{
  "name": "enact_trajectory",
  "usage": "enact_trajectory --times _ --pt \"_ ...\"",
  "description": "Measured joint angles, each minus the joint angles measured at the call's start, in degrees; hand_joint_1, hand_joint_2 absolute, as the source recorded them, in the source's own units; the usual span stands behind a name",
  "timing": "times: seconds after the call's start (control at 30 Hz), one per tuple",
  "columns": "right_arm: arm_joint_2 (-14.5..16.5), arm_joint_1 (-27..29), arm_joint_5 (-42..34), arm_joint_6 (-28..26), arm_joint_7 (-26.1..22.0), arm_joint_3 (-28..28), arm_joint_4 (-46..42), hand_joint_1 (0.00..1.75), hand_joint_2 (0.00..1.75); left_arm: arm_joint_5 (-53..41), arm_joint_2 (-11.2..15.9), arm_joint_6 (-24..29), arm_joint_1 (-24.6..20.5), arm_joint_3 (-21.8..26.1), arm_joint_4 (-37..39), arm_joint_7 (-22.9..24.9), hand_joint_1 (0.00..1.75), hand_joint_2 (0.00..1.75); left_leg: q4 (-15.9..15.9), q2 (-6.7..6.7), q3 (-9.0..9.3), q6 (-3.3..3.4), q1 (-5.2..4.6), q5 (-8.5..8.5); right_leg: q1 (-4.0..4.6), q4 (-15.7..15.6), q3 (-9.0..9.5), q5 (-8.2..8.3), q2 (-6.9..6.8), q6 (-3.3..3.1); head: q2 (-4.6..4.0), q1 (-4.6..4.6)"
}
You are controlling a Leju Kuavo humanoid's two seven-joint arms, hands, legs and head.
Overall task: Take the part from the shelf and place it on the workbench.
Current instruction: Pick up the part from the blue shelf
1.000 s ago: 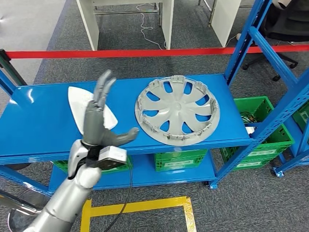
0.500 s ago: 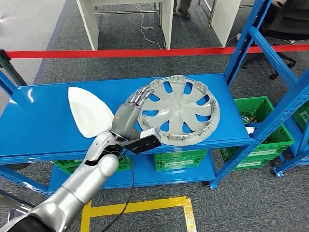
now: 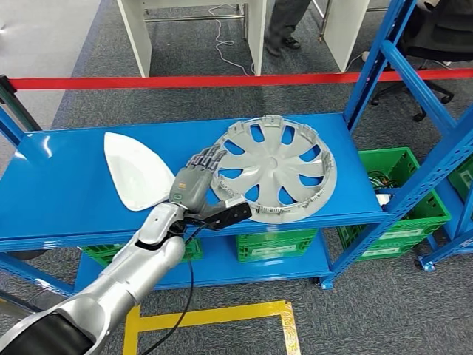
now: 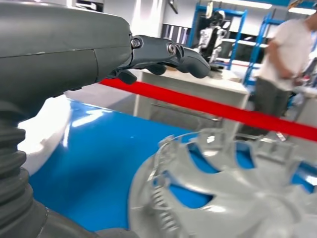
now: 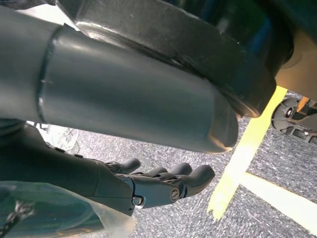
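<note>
A grey hubcap [image 3: 273,167] lies flat on the blue shelf [image 3: 66,185], toward its right. Left of it lies a white teardrop-shaped part [image 3: 135,171]. My left hand [image 3: 195,181] reaches over the shelf's front edge, open, with its fingers [image 3: 208,157] stretched toward the hubcap's left rim and its thumb by the near rim. I cannot tell whether it touches. In the left wrist view the fingers [image 4: 168,52] hover over the hubcap [image 4: 232,198], with the white part [image 4: 44,131] alongside. My right hand [image 5: 149,186] hangs over the floor, fingers out, holding nothing.
Blue uprights [image 3: 385,55] frame the shelf's right end. Green crates [image 3: 407,214] sit on the lower level and to the right. A red tape [image 3: 184,80] runs behind the shelf, where a person [image 3: 284,26] stands by white desks. Yellow tape [image 3: 223,316] marks the floor.
My left hand came down from an upright pose and reached across to the hubcap's left rim, then drew back slightly. A person's legs came into view behind the shelf.
</note>
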Motion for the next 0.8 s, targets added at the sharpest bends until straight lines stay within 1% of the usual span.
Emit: enact_trajectory --times 0.23,0.33,0.47,0.63,0.7,0.8 --pt "0.0 0.0 -0.2 -0.2 0.0 0.0 0.0 0.0 0.0 -2.6 0.6 1.3 -0.1 2.3 4.0 2.8 0.0 1.75 0.0 0.0 0.0 0.0 0.0 0.01 0.0 0.0 0.0 0.0 0.0 0.0 0.0 -0.01" --pt "0.0 0.1 -0.3 -0.2 0.0 0.0 0.0 0.0 0.0 -3.8 0.9 2.7 0.0 3.6 5.0 3.8 0.0 1.75 0.0 0.0 0.0 0.0 0.0 0.01 0.0 0.0 0.0 0.0 -0.01 0.0 0.0 0.0" --pt "0.0 0.1 -0.5 -0.5 0.0 0.0 0.0 0.0 0.0 -5.5 1.2 6.5 0.3 5.7 5.9 5.5 0.0 1.75 0.0 0.0 -0.01 0.0 0.0 0.01 0.0 0.0 0.0 0.0 -0.01 0.0 0.0 -0.01" --pt "0.0 0.1 -0.4 -1.2 0.2 0.0 0.1 0.0 0.0 -7.9 1.3 14.0 1.3 9.3 6.7 7.2 0.0 1.75 0.0 -0.01 -0.01 0.0 0.0 0.01 0.0 0.0 0.0 0.0 -0.01 0.0 0.0 0.0" --pt "0.0 0.1 -0.4 -1.3 0.2 0.0 0.1 0.0 0.0 -8.5 1.4 15.5 1.8 10.9 6.9 7.2 0.0 1.75 0.0 -0.01 -0.01 0.0 0.0 0.01 0.0 0.0 0.0 0.0 -0.01 0.0 0.0 0.0" --pt "0.1 0.1 -0.4 -1.3 0.2 0.0 0.1 0.0 0.0 -8.8 1.4 16.0 2.2 12.4 7.2 7.2 0.0 1.75 0.0 -0.01 -0.01 0.0 0.0 0.01 0.0 0.0 0.0 0.0 -0.02 0.0 0.0 0.0"
